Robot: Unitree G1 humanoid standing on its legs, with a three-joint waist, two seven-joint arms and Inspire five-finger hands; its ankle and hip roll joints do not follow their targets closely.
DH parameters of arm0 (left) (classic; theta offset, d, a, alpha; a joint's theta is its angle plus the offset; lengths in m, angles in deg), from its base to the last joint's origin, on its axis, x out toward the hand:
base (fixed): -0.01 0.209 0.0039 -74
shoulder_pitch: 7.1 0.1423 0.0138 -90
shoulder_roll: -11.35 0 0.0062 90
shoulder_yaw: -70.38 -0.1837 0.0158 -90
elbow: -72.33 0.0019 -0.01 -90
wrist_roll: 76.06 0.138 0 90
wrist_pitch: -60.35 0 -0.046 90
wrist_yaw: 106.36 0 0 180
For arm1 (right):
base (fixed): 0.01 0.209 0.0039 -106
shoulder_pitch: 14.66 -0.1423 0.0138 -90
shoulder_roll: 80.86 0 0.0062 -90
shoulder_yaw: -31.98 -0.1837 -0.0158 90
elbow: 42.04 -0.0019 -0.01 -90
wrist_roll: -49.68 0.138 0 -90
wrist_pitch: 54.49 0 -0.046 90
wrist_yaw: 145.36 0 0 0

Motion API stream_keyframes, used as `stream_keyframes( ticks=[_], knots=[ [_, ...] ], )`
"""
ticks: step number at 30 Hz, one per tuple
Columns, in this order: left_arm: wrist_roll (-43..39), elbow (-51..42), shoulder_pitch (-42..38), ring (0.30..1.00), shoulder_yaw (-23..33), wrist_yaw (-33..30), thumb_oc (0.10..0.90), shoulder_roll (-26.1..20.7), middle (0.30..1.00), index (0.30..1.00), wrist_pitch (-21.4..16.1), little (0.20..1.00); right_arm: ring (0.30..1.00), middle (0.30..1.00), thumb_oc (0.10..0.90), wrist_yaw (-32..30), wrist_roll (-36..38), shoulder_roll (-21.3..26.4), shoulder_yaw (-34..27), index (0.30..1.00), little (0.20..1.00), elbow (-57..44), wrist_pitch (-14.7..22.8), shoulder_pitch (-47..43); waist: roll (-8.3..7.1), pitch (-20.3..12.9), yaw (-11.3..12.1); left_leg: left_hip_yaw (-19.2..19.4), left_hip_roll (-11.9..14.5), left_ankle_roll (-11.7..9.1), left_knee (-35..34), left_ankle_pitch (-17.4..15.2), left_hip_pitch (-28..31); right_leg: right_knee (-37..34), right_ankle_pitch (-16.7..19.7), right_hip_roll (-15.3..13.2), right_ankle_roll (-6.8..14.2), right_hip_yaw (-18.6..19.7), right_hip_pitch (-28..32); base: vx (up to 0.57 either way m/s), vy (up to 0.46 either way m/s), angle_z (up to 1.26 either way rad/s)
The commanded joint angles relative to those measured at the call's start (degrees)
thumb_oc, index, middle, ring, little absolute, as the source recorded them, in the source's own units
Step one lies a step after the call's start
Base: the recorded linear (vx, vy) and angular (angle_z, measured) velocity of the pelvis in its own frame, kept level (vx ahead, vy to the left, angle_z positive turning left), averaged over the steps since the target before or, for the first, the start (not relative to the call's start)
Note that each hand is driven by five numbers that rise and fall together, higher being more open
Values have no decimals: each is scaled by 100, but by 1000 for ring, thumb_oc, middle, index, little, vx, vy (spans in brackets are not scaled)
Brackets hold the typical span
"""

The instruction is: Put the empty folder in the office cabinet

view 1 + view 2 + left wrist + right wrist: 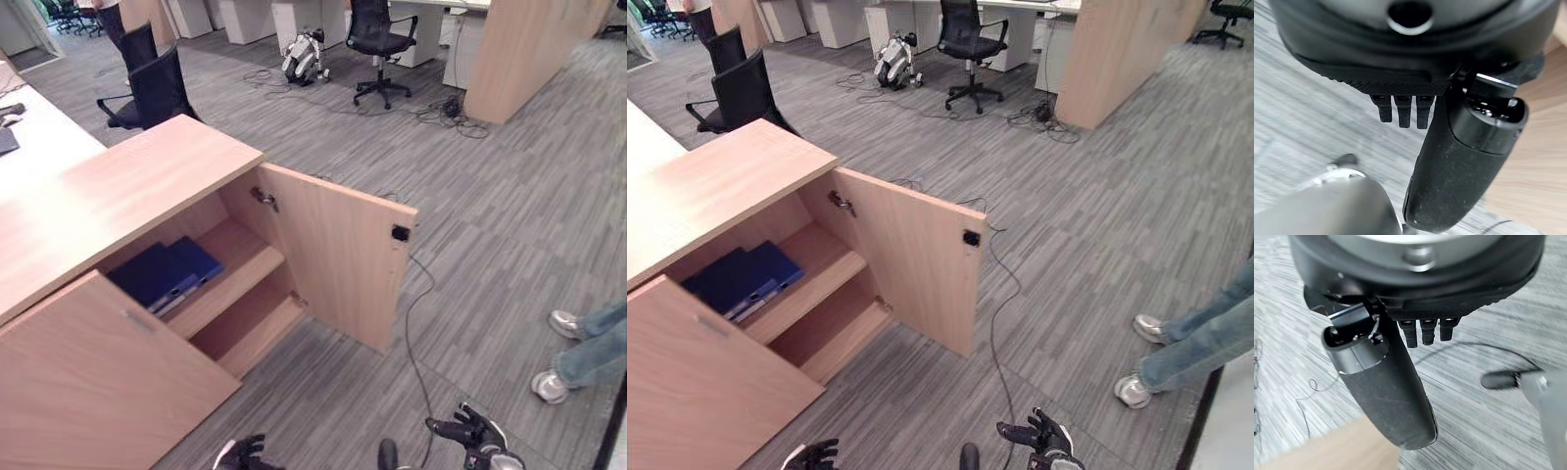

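Observation:
A low wooden office cabinet [118, 186] stands at my left. Its right door [338, 255] is swung wide open and its left door [88, 382] is closed. A dark blue folder [167, 272] lies flat on the upper shelf inside; the lower shelf [250, 328] is bare. My left hand [240, 452] hangs low in front of the closed door, open and holding nothing. My right hand [470, 431] hangs over the carpet at the lower right, also open and holding nothing. In the wrist views, the left hand's fingers [1403, 110] and the right hand's fingers [1422, 330] point down at the floor.
A person's legs in jeans and grey shoes [578, 352] stand close on the right. Black office chairs [147, 88] sit behind the cabinet and further back [377, 44]. A white desk [29, 137] adjoins the cabinet. A wooden partition [529, 49] stands at the far right.

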Motion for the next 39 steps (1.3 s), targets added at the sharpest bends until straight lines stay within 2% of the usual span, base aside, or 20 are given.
stream_keyframes(
  ticks=[1,3,5,6,7,8,10,12,14,15,16,21,22,23,27,28,30,33,39],
  knots=[
    [-114,-217,-321,900,-135,-103,800,-143,900,900,-224,900,900,900,800,-25,-92,171,-130,900,900,-24,285,-467,-39,301,44,49,-125,320,148,204,-37,98,-758,-201,540,-24,548,130,10,10],
    [-100,-257,-313,900,-193,-83,800,-106,900,900,-241,900,900,900,800,-13,-131,194,-122,900,900,-33,271,-439,-56,268,84,24,-72,368,-356,144,-40,82,-801,-240,578,-45,637,147,35,13],
    [-15,-268,-278,900,-292,-60,800,-77,900,900,-236,900,900,900,800,-9,-205,227,-108,900,900,-61,267,-426,-38,216,147,-85,-151,422,-1357,89,12,47,-850,-243,649,-92,725,154,62,10],
    [34,-250,-278,900,-364,-59,800,-49,900,900,-224,900,900,900,800,-40,-256,243,-66,900,900,-72,277,-461,-20,208,231,-280,-166,405,-1609,216,-136,46,-884,-216,647,-95,757,130,57,17],
    [39,-243,-247,900,-380,-68,800,-56,900,900,-237,900,900,900,800,-27,-265,223,-22,900,900,-46,270,-502,-9,181,244,-430,-204,398,-1932,224,-46,50,-900,-200,659,-66,764,120,28,19],
    [108,-207,-216,900,-396,-62,800,-76,900,900,-236,900,900,900,800,3,-256,195,-8,900,900,-32,276,-512,5,137,244,-543,-220,392,-2109,243,61,54,-915,-158,665,-78,774,160,34,-5],
    [197,-147,-175,900,-418,-54,800,-88,900,900,-225,900,900,900,800,16,-252,165,1,900,900,22,278,-555,9,68,279,-535,-232,370,-2196,280,164,48,-918,-154,667,-110,832,121,29,-23],
    [339,-114,-89,900,-464,-46,800,-118,900,900,-203,900,900,900,800,8,-472,165,204,900,900,184,225,-828,10,0,424,-594,-254,376,-2429,266,397,46,-942,-127,664,-152,922,108,45,15],
    [351,-106,-70,900,-473,-42,800,-139,900,900,-188,900,900,900,800,-9,-476,174,247,900,900,232,216,-1038,6,-8,483,-641,-265,378,-2464,255,441,46,-946,-124,671,-177,938,76,54,20],
    [330,-116,-28,900,-493,-47,800,-176,900,900,-186,900,900,900,800,-67,-420,211,307,900,900,302,216,-1449,-7,-37,608,-706,-287,391,-2502,235,487,46,-951,-126,680,-222,964,62,57,20],
    [330,-117,-30,900,-492,-47,800,-176,900,900,-185,900,900,900,800,-66,-419,211,308,900,900,306,217,-1454,-7,-32,606,-707,-287,391,-2501,234,491,46,-952,-126,681,-222,968,59,65,14],
    [293,-180,33,900,-621,-22,800,-274,900,900,-179,900,900,900,800,-167,-275,364,506,900,900,173,267,-2459,-114,-71,915,-905,-346,439,-2515,156,505,46,-953,-148,707,-382,1063,40,76,27],
    [251,-185,6,900,-709,-17,800,-325,900,900,-160,900,900,900,800,-239,-188,501,590,900,900,138,305,-3088,-189,-91,1073,-1064,-406,474,-2515,111,471,59,-952,-190,733,-533,1107,49,120,34],
    [215,-199,-7,900,-739,-10,800,-344,900,900,-155,900,900,900,800,-264,-167,581,617,900,900,143,324,-3333,-218,-108,1143,-1131,-431,487,-2515,93,454,65,-954,-210,744,-588,1115,38,100,36],
    [167,-205,-32,900,-796,-12,800,-353,900,900,-151,900,900,900,800,-311,-142,680,684,900,900,156,332,-3807,-270,-117,1226,-1228,-480,510,-2515,72,425,78,-944,-247,762,-695,1137,11,66,43],
    [110,-179,-55,900,-878,-47,800,-338,900,900,-142,900,900,900,800,-409,-101,672,780,900,900,106,356,-4377,-317,-135,1315,-1320,-547,558,-2515,32,392,115,-949,-283,784,-741,1127,0,116,30],
    [80,-161,-57,900,-890,-50,800,-324,900,900,-135,900,900,900,800,-427,-84,659,811,900,900,120,366,-4548,-329,-137,1333,-1344,-570,571,-2515,22,379,118,-941,-300,793,-754,1119,1,86,16],
    [24,-95,-70,900,-944,-97,800,-279,900,900,-103,900,900,900,800,-496,-27,501,902,900,900,111,372,-4977,-377,-171,1413,-1417,-637,625,-2515,-28,345,142,-917,-354,824,-799,1100,1,66,14],
    [-36,-250,-36,900,-1074,-250,800,-45,900,900,-94,900,900,900,800,-545,87,220,1021,900,900,-52,376,-5048,-410,-145,1475,-1460,-703,695,-2515,-64,308,144,-860,-412,869,-779,1031,-16,44,8]
  ],
)
